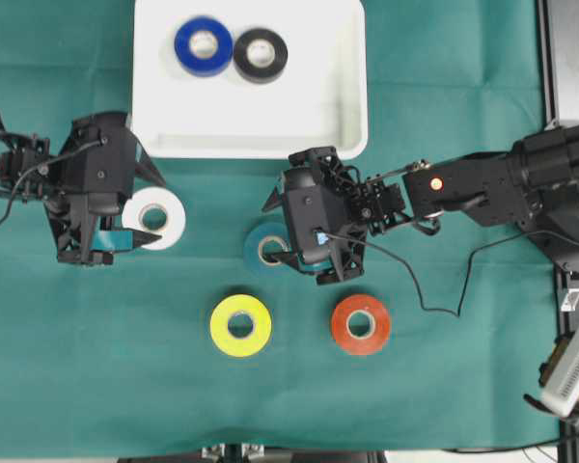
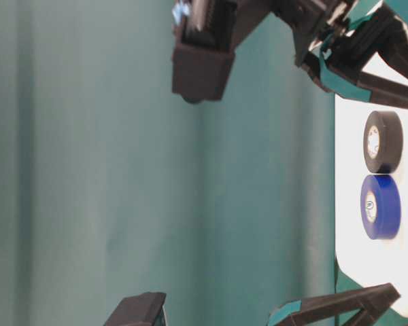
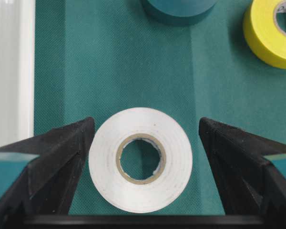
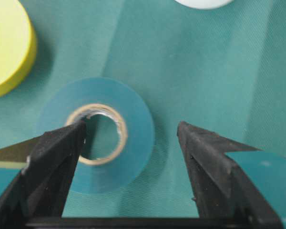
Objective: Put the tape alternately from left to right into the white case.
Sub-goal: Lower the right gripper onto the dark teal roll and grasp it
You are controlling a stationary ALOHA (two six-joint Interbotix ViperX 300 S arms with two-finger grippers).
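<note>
The white case (image 1: 251,145) at the back holds a blue roll (image 1: 204,45) and a black roll (image 1: 261,55) side by side. On the green cloth lie a white roll (image 1: 157,217), teal roll (image 1: 266,247), yellow roll (image 1: 240,325) and red-orange roll (image 1: 360,324). My left gripper (image 3: 145,123) is open with the white roll (image 3: 140,159) flat between its fingers, a small gap on each side. My right gripper (image 4: 131,126) is open over the teal roll (image 4: 133,138). One finger sits above the core hole, the other outside the roll.
The case's rim (image 3: 9,71) runs close beyond the left gripper. The yellow roll (image 4: 9,47) lies just in front of the teal one. A cable (image 1: 434,299) trails from the right arm across the cloth. Equipment stands at the right table edge (image 1: 569,371).
</note>
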